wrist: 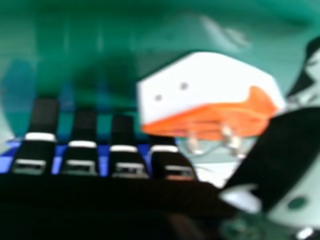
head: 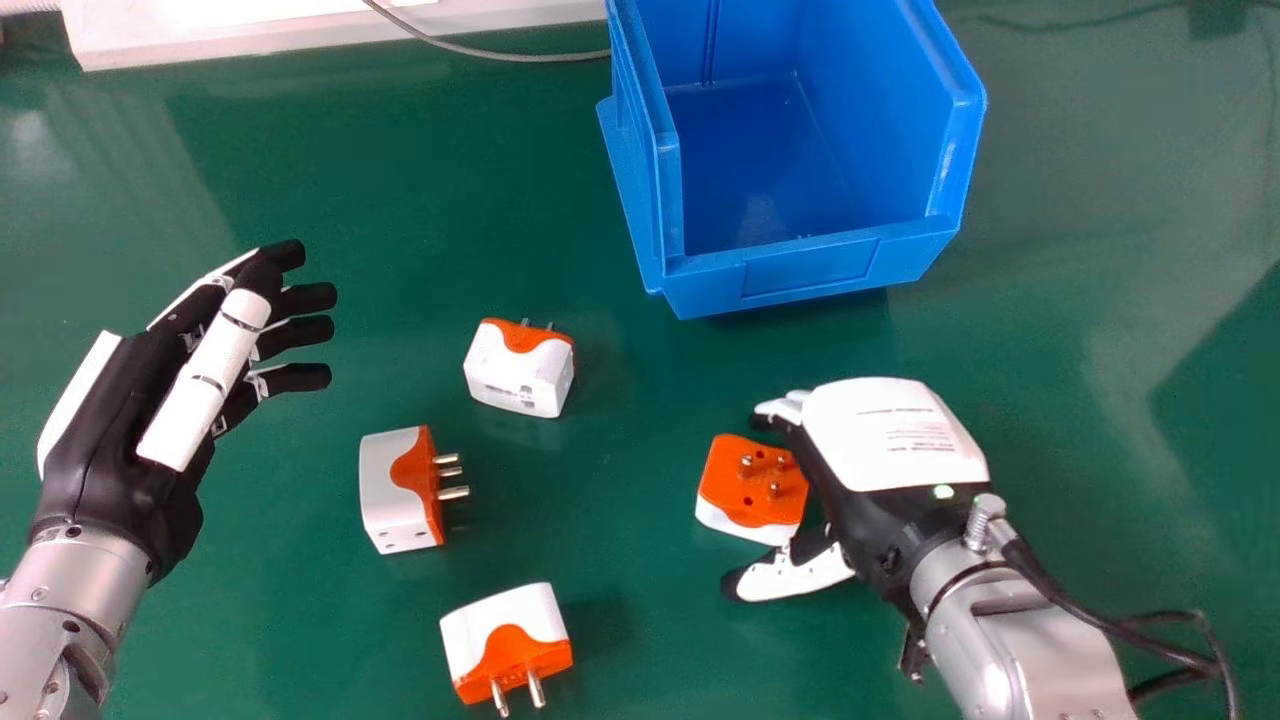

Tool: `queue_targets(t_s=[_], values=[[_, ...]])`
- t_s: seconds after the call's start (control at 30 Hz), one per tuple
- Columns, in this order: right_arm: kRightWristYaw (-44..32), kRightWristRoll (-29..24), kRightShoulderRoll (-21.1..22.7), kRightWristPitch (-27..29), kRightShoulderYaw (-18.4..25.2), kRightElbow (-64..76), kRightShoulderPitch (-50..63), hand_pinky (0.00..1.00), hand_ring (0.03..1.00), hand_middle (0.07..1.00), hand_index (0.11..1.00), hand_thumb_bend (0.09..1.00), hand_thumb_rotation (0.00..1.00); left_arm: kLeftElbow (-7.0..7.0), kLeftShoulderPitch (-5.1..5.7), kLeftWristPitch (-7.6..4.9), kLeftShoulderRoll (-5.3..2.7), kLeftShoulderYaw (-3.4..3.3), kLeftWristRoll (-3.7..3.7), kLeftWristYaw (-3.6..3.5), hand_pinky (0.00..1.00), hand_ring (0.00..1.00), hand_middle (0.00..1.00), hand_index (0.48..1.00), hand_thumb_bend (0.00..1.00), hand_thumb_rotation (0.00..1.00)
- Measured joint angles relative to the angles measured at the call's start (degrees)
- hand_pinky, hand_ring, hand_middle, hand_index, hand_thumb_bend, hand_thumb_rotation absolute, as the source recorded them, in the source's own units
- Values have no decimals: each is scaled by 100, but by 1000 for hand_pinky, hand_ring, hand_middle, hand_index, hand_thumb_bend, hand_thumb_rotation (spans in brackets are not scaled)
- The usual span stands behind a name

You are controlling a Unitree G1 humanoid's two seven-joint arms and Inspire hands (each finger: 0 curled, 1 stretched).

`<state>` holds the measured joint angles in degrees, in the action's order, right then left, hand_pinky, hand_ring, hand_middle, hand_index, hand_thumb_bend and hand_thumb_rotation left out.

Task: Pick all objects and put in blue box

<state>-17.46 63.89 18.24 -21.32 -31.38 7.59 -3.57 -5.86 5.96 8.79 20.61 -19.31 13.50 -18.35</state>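
So, right hand (head: 890, 440)'s open around one plug (head: 735, 490) toward the bench (head: 300, 650)'s near edge, can't tell if touching; left hand (head: 120, 420)'s loosely open, three more plugs (head: 390, 485) lie leftward.

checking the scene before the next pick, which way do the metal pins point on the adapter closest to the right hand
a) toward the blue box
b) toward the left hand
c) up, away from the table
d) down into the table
C: the adapter between the right hand's thumb and fingers lies with its orange face up, its metal pins rising from that face.
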Motion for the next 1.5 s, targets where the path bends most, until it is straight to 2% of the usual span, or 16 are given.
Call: queue_targets(t_s=[0.17, 0.47, 0.57, 0.63, 0.97, 1.23, 1.5], values=[[-172, 61, 6, -5, -13, 8, -58, 709, 837, 870, 821, 605, 415, -36, -13, 138, -1, 11, 1, 87, 700, 791, 787, 834, 530, 755], [-268, 112, -2, 14, -3, -212, -293, 716, 836, 874, 825, 586, 398, -43, -35, 187, -2, 49, 5, 105, 700, 793, 787, 834, 518, 751], [-237, 112, -8, 22, 0, -279, -330, 718, 835, 874, 820, 586, 395, -138, -33, 274, -4, 56, 6, 138, 700, 792, 787, 834, 517, 752], [-210, 111, -6, 47, 0, -337, -372, 716, 834, 874, 819, 587, 395, -194, -36, 285, -4, 59, 7, 140, 699, 792, 787, 834, 516, 752], [-134, 156, 29, 144, -40, -532, -535, 714, 832, 872, 817, 575, 410, -195, -37, 314, -4, 59, 10, 132, 699, 790, 787, 835, 514, 753], [-109, 188, 59, 189, -63, -611, -629, 714, 831, 867, 815, 554, 377, -200, -37, 328, -4, 53, 16, 121, 698, 789, 787, 835, 513, 754], [-78, 220, 71, 204, -101, -631, -656, 705, 816, 844, 795, 545, 284, -365, -21, 445, -4, 39, 18, 118, 698, 784, 783, 835, 513, 754]])
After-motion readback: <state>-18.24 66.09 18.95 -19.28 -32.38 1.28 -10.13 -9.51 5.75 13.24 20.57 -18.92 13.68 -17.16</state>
